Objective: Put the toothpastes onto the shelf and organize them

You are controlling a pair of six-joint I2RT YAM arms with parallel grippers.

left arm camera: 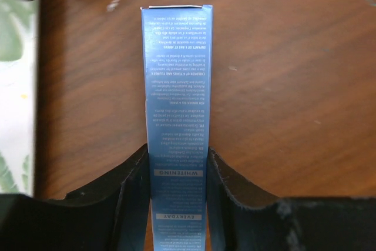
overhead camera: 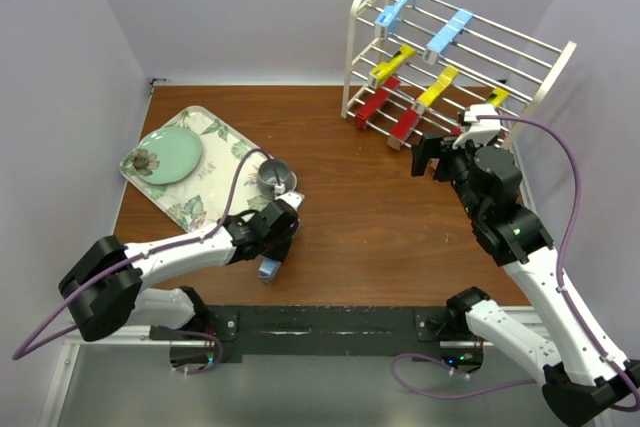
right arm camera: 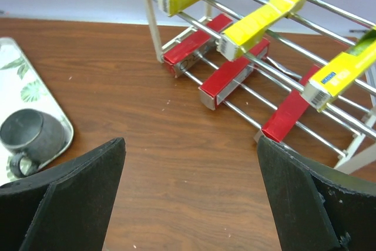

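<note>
Left gripper (left arm camera: 176, 160) clamps blue box (left arm camera: 175, 74), long axis running straight ahead from it. Shelf (right arm camera: 151, 19) stands just ahead of right gripper (right arm camera: 189, 145), wide and empty.

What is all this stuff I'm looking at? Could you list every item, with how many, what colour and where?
table: one, brown wood, under everything
shelf: one, cream-white, far right of the table
blue toothpaste boxes: three, light blue, two on the shelf's top tier, one held at the near left
yellow toothpaste boxes: three, yellow, middle tier
red toothpaste boxes: three, red, bottom tier
tray: one, white with green leaves, left side
plate: one, pale green, on the tray
mug: one, grey, on the tray's near corner
left gripper: one, black, shut on the third blue box
right gripper: one, black, open, facing the shelf
</note>
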